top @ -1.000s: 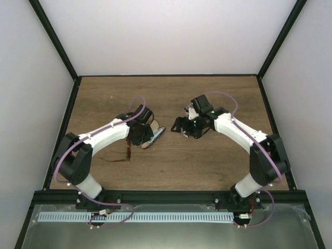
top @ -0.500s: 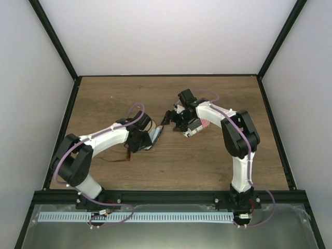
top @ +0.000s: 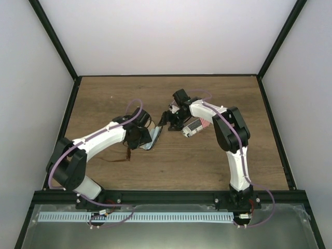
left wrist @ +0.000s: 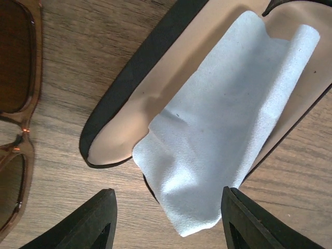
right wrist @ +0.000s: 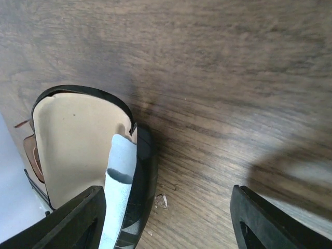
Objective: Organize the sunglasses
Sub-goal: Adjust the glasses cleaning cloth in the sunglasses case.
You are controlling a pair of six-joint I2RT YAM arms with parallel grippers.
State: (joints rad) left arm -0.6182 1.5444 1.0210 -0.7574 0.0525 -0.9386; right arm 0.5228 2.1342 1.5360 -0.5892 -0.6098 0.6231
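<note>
The sunglasses point(left wrist: 15, 98), with a thin reddish-brown frame and amber lenses, lie on the table at the left edge of the left wrist view. In the top view they point(top: 127, 153) show partly under the left arm. My left gripper point(left wrist: 170, 228) is open and empty, just above the near end of an open case point(left wrist: 124, 98) with a black rim and tan lining. A light blue cloth point(left wrist: 228, 124) lies in it. My right gripper point(right wrist: 167, 223) is open and empty over bare wood beside the case's far end point(right wrist: 72, 145).
A red-and-white striped case point(top: 196, 126) lies on the wooden table point(top: 218, 166) just right of my right gripper point(top: 167, 119). The open case point(top: 155, 136) sits between both grippers. Black frame posts edge the table on both sides.
My right gripper has swung left to the open case, and the striped case now shows on the table behind it. My left gripper has shifted slightly over the open case.
</note>
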